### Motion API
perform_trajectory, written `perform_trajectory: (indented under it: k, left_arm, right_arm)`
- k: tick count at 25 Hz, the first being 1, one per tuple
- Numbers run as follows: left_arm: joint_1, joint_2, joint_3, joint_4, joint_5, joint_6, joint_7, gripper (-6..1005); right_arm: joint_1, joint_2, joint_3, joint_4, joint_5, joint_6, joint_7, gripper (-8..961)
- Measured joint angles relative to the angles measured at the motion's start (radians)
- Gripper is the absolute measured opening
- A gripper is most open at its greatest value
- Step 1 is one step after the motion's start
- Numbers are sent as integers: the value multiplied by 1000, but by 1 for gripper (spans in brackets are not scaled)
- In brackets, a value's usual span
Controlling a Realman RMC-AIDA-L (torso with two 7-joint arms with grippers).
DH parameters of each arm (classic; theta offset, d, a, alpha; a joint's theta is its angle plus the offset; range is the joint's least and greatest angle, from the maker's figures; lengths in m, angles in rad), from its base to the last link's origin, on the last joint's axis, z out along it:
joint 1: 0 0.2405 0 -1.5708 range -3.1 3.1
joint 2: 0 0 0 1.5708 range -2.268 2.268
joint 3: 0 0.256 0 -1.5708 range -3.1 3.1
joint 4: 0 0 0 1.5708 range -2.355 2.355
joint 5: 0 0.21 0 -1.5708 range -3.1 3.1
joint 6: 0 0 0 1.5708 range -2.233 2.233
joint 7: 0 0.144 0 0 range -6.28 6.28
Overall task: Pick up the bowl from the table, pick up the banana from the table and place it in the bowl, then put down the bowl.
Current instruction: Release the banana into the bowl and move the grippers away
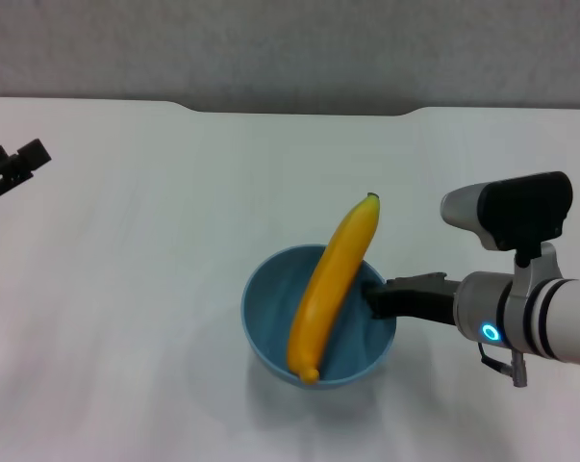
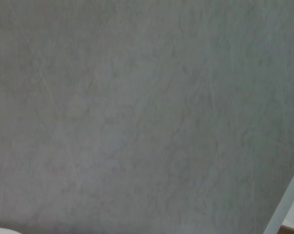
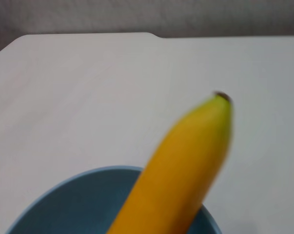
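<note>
Currently: banana (image 1: 333, 289) lies across bowl (image 1: 270, 332), tip overhanging the rim; right gripper (image 1: 378, 296) grasps bowl's right rim. Left gripper (image 1: 11, 166) parked far left, grip unreadable. Your next step: lower bowl onto worktop (image 1: 126, 241), level.

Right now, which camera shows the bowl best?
The head view: the whole bowl shows just above the table, banana lying across it. The right wrist view catches only part of its rim; the left wrist view shows none of it.
</note>
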Motion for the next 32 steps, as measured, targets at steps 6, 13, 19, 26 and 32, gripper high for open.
perform_trajectory:
  k: [6,13,19,26,32]
  left_arm:
    - [0,-1,-1,17,-6,2,14,907]
    - [-3,-2,1,65,-49,4,54,907]
    - [0,-1,1,70,-53,3,63,907]
    - [-5,-2,1,82,-54,3,65,907]
    - [-3,-2,1,82,-55,2,66,906]
  right_arm:
    - [2,-1,8,34,41,4,-13,66]
    - [3,-1,10,74,34,24,-13,66]
    - [4,-2,11,80,33,25,-13,67]
    - [6,-2,12,95,34,20,-19,68]
    - [6,-1,13,95,37,16,-19,135]
